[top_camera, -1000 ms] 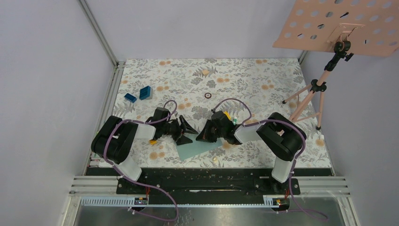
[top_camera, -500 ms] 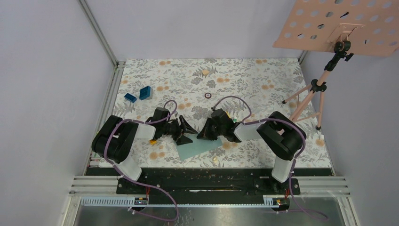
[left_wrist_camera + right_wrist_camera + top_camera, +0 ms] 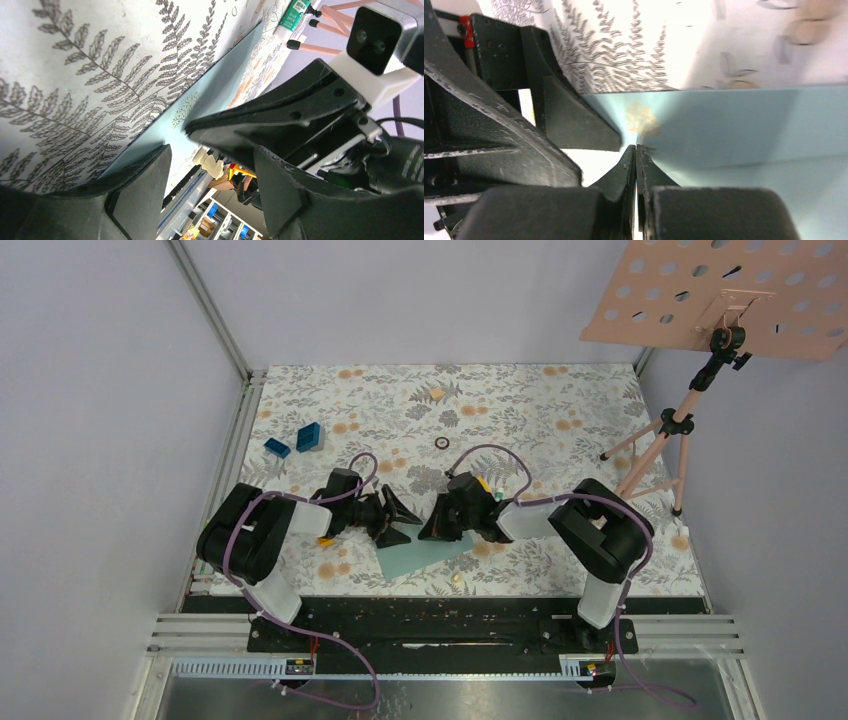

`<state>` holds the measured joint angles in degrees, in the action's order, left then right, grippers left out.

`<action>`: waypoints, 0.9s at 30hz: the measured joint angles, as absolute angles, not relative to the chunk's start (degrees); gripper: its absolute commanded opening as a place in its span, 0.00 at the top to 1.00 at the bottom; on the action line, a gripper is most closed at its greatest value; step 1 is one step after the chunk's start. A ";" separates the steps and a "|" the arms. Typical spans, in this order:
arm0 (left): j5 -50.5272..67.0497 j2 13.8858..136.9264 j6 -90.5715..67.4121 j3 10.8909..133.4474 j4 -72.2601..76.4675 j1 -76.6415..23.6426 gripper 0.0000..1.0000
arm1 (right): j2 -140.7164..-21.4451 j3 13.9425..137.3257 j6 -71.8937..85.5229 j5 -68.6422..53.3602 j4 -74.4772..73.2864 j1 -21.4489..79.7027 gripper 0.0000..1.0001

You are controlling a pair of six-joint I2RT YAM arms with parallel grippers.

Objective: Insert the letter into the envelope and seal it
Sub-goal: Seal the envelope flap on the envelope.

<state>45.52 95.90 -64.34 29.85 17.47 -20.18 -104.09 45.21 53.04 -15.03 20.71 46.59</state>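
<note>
The teal envelope (image 3: 425, 556) lies flat near the table's front edge, between the two arms. In the right wrist view the envelope (image 3: 744, 125) fills the right half. My right gripper (image 3: 635, 148) is shut, its joined tips touching the envelope's surface with nothing visibly pinched between them. From above, the right gripper (image 3: 433, 529) sits over the envelope's upper edge. My left gripper (image 3: 404, 522) is open, facing the right one across the envelope's left corner. In the left wrist view, the left gripper (image 3: 210, 157) straddles the envelope's edge (image 3: 220, 95) without closing on it. The letter is hidden.
Two blue blocks (image 3: 308, 436) (image 3: 277, 447) lie at the back left and a small dark ring (image 3: 442, 443) at mid-table. A pink perforated board (image 3: 730, 295) on a tripod (image 3: 655, 445) stands at the right. A small cream piece (image 3: 457, 580) lies by the front edge.
</note>
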 measured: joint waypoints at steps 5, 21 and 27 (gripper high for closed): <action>45.71 96.14 -64.40 29.85 17.74 -20.05 0.36 | -101.84 42.72 52.21 -15.84 20.03 42.87 1.00; 45.91 96.25 -64.55 29.85 17.87 -19.90 0.36 | -105.16 48.23 48.97 -17.98 16.67 44.36 1.00; 45.93 96.25 -64.53 29.85 17.82 -19.84 0.36 | -105.27 48.69 47.03 -18.46 15.86 44.36 1.00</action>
<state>45.93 96.25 -64.53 29.85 17.82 -19.84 -105.27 48.69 47.03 -18.46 15.86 44.36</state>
